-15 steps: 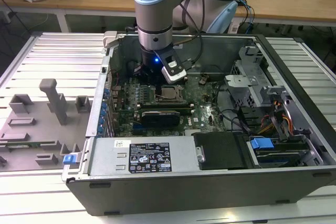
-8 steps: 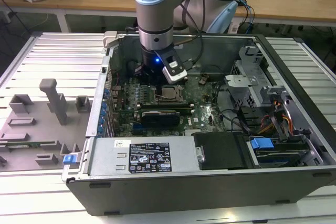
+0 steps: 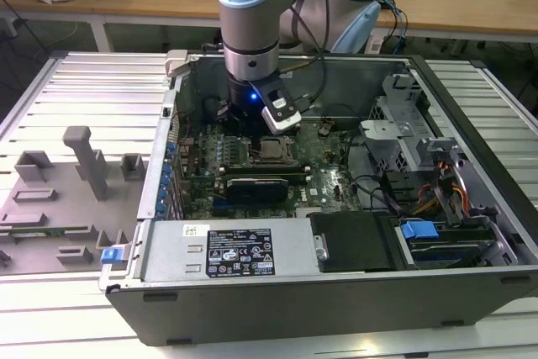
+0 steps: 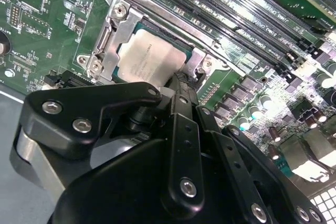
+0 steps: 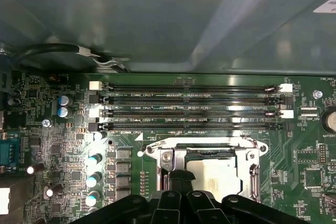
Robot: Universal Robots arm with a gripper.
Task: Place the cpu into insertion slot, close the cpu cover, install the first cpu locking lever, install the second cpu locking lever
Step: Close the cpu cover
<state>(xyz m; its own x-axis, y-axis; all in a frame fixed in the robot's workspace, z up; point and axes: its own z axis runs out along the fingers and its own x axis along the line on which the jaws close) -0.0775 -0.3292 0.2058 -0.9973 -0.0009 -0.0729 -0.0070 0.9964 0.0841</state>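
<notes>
The cpu [image 4: 152,59] sits flat in the insertion slot [image 4: 157,29], near the middle of the green board [image 4: 47,35]. I can see its pale metal top through the window of the cpu cover [image 4: 112,35]. The cover lies down flat over the chip's edges. A thin shiny lever [image 4: 157,10] lies along the side of the slot that faces the long black memory slots [image 5: 189,103]. My gripper [image 4: 180,83] hangs low over the board. Its tip is right at one corner of the cover, just beside the cpu. The two fingers are squeezed together, and I see nothing between them. I cannot tell if the tip touches the metal. In the exterior view the arm [image 3: 252,6] reaches straight down into the open computer case [image 3: 353,77].
</notes>
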